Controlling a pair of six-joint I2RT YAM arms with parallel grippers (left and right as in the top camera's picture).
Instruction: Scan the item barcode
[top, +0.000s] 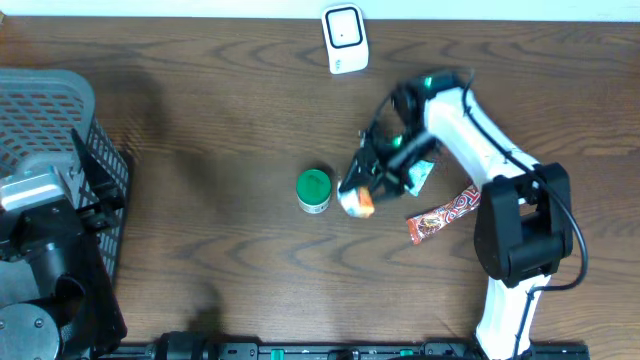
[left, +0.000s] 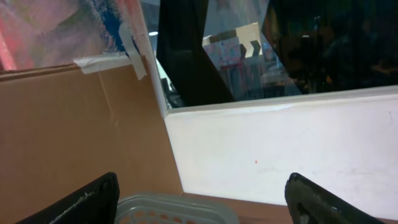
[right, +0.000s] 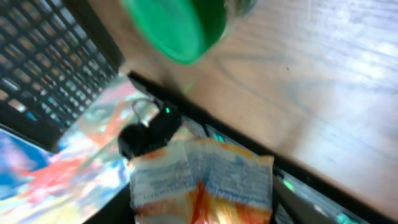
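In the overhead view my right gripper (top: 362, 190) is shut on a white and orange snack packet (top: 358, 204), just right of a green-lidded can (top: 314, 189). The right wrist view shows the packet (right: 202, 180) filling the space between the jaws, printed side toward the camera; the image is blurred. A white barcode scanner (top: 343, 38) stands at the back centre of the table, apart from the packet. My left gripper (left: 202, 186) is open with nothing between its black fingers (left: 93, 199), pointing over a grey basket rim (left: 174, 208) toward a wall.
A grey mesh basket (top: 50, 110) stands at the left edge, next to the left arm. A red patterned wrapper (top: 445, 213) lies right of the packet, and a teal packet (top: 420, 175) lies under the right arm. The green can's lid (right: 177, 28) is close ahead of the right wrist.
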